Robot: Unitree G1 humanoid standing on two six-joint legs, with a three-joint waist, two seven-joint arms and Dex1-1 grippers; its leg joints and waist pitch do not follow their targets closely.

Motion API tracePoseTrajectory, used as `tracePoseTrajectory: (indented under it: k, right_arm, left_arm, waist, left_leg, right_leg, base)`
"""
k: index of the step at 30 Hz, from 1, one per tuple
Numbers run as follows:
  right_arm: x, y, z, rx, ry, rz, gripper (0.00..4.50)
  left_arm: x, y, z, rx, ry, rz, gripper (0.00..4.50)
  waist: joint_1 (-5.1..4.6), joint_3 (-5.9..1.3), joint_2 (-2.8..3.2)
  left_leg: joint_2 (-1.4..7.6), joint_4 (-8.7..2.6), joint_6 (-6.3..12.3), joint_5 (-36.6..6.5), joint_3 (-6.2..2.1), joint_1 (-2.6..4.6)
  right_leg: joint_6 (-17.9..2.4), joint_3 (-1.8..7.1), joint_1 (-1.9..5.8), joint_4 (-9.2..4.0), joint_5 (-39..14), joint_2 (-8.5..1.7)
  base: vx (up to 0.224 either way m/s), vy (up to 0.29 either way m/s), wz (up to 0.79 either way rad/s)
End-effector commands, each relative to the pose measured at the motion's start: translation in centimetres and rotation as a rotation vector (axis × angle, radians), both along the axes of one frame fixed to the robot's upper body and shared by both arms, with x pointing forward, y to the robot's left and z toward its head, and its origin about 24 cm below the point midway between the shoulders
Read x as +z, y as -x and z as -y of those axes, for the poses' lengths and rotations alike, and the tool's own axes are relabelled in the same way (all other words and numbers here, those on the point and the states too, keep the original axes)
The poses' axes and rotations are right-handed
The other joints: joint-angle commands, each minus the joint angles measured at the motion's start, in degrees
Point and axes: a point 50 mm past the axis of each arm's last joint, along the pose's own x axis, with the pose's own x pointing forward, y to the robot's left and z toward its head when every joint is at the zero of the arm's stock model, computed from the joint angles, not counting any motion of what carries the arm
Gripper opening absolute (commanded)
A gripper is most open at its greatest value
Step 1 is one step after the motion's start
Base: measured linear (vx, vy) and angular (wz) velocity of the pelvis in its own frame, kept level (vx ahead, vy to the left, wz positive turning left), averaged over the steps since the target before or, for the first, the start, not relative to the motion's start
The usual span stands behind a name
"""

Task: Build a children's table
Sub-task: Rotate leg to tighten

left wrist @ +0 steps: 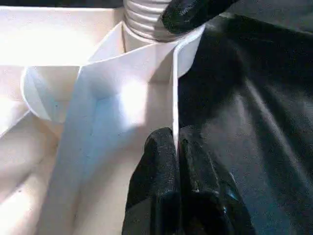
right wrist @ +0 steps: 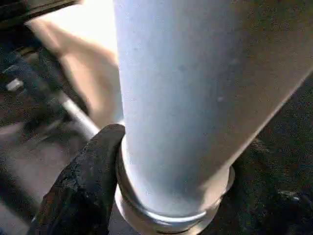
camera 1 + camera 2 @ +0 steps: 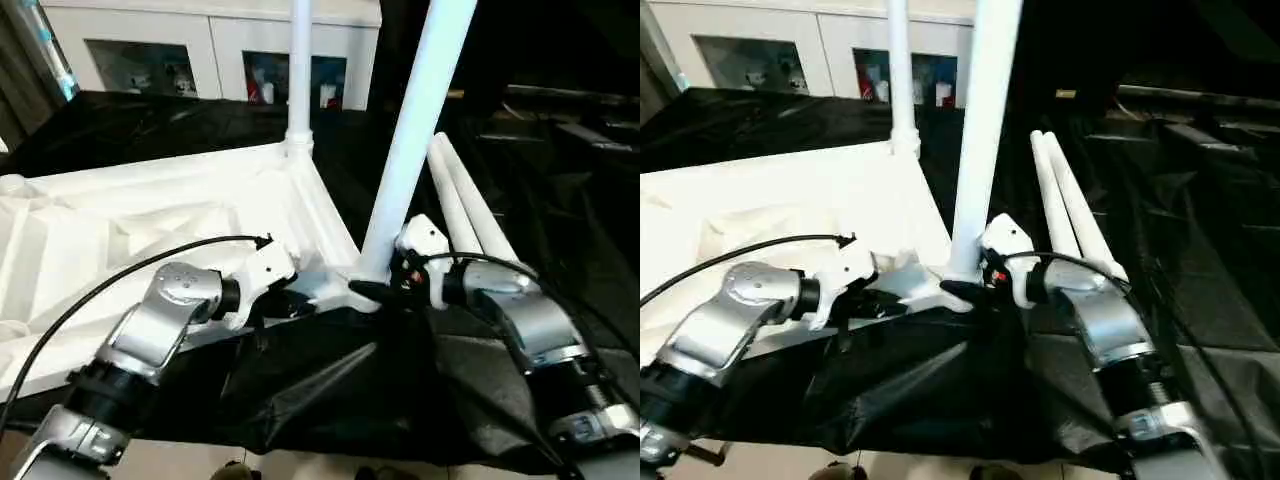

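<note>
The children's table lies upside down, its white top (image 3: 120, 225) on black cloth. One white leg (image 3: 299, 70) stands in the far corner socket. A second leg (image 3: 415, 130) stands tilted in the near corner socket. My right gripper (image 3: 385, 290) is closed around this leg's base, with one black finger (image 2: 93, 166) pressed against its collar. My left gripper (image 1: 176, 139) is shut on the top's thin rim wall next to that corner. Two loose legs (image 3: 470, 210) lie side by side on the cloth to the right.
Black cloth (image 3: 330, 390) covers the work surface and hangs over its near edge. A white cabinet (image 3: 210, 40) with glass-fronted compartments stands behind the table top. Dark clutter lies at the far right.
</note>
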Motion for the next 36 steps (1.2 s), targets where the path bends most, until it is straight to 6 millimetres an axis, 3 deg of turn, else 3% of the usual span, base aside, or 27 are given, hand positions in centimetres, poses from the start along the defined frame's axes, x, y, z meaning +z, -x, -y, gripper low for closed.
tracePoseTrajectory:
  k: [1,6,10,11,15,18,24,26,28,30,33,36]
  right_arm:
    - [-2.1,-0.1,-0.5,-0.120,-0.001,-0.095,2.73]
    - [-4.3,-0.9,-2.4,-0.335,-0.003,-0.169,2.73]
    - [-4.7,-1.8,-5.8,-0.434,-0.046,-0.208,2.73]
    - [-4.6,-1.9,-6.2,-0.436,-0.075,-0.221,3.29]
    - [-3.9,-2.3,-6.9,-0.415,-0.130,-0.224,3.55]
    - [-3.2,-2.7,-6.4,-0.387,-0.103,-0.157,3.90]
    - [-1.9,-2.8,-3.9,-0.246,-0.080,-0.081,3.90]
    - [-1.5,-2.5,-3.0,-0.180,-0.065,-0.054,3.90]
    - [-1.0,-2.1,-2.0,-0.108,-0.041,-0.021,3.90]
    - [-0.6,-1.7,-1.3,-0.043,-0.032,-0.003,3.90]
    - [0.0,-0.5,0.0,0.096,-0.021,-0.004,3.90]
    - [0.2,0.2,0.7,0.158,-0.003,-0.010,3.90]
  left_arm:
    - [1.1,-1.7,0.8,0.115,0.060,0.069,0.00]
    - [1.4,-3.7,2.4,0.293,0.085,0.093,0.00]
    - [1.3,-4.5,4.3,0.354,0.110,0.091,0.00]
    - [1.2,-4.4,4.5,0.350,0.113,0.090,0.00]
    - [0.9,-4.2,4.6,0.320,0.111,0.095,0.00]
    - [0.8,-4.0,4.3,0.286,0.112,0.100,0.00]
    - [0.4,-2.8,2.9,0.170,0.113,0.094,0.00]
    - [0.3,-2.3,2.5,0.125,0.117,0.078,0.00]
    - [0.2,-1.5,2.2,0.059,0.118,0.064,0.00]
    - [0.0,-0.9,1.8,0.005,0.107,0.051,0.00]
    - [-0.2,0.3,0.8,-0.092,0.110,0.016,0.00]
    - [-0.1,0.9,0.1,-0.132,0.110,-0.011,0.00]
  waist:
    - [-0.11,-4.61,-0.04]
    - [-0.15,-4.89,0.39]
    - [-0.57,-4.94,0.59]
    - [-0.59,-5.00,0.49]
    - [-0.79,-5.08,0.41]
    - [-1.01,-5.18,0.49]
    - [-1.02,-5.51,0.44]
    - [-0.78,-5.52,0.40]
    - [-0.55,-5.89,0.52]
    - [-0.55,-5.93,0.51]
    - [0.04,-5.86,0.71]
    - [0.33,-5.74,0.74]
  left_leg:
    - [0.82,-3.74,0.09,-13.02,-0.07,0.57]
    - [0.77,-3.72,-0.89,-13.34,-0.23,0.72]
    - [0.55,-3.84,-1.13,-15.80,-0.39,0.70]
    - [0.61,-3.84,-0.89,-16.45,-0.39,0.76]
    - [0.66,-4.03,-0.08,-17.02,-0.50,0.72]
    - [0.70,-4.01,-0.01,-16.86,-0.51,0.69]
    - [0.86,-3.80,1.22,-14.88,-0.34,0.50]
    - [0.97,-3.77,1.60,-13.92,-0.28,0.55]
    - [1.02,-3.59,2.39,-10.65,-0.20,0.32]
    - [1.05,-3.53,2.78,-9.91,-0.13,0.28]
    - [1.21,-3.43,3.81,-9.78,-0.08,0.24]
    - [1.27,-3.51,3.59,-10.57,-0.01,0.39]
  right_leg:
    - [-11.39,2.62,3.01,-4.69,-17.18,-3.15]
    - [-10.68,2.56,2.90,-4.77,-17.56,-3.21]
    - [-9.96,2.28,2.98,-5.20,-20.21,-3.24]
    - [-9.76,2.30,2.98,-5.30,-20.41,-3.32]
    - [-9.13,2.20,3.13,-5.43,-21.28,-3.36]
    - [-9.40,2.19,3.16,-5.36,-21.19,-3.38]
    - [-10.51,2.33,3.48,-5.03,-18.18,-3.46]
    - [-10.80,2.32,3.56,-4.92,-16.46,-3.39]
    - [-12.39,2.38,3.77,-4.21,-11.07,-3.31]
    - [-13.22,2.36,3.71,-3.93,-9.23,-3.25]
    - [-13.68,2.40,3.63,-3.80,-8.06,-3.17]
    - [-13.81,2.37,3.43,-3.86,-9.24,-3.14]
  base:
    - [0.000,0.000,0.00]
    - [0.000,0.000,0.00]
    - [0.000,0.000,0.00]
    - [0.000,0.000,0.00]
    - [0.000,0.000,0.00]
    - [0.000,0.000,0.00]
    - [0.000,0.000,0.00]
    - [0.000,0.000,0.00]
    - [0.000,0.000,0.00]
    - [0.000,0.000,0.00]
    - [0.000,0.000,0.00]
    - [0.000,0.000,0.00]
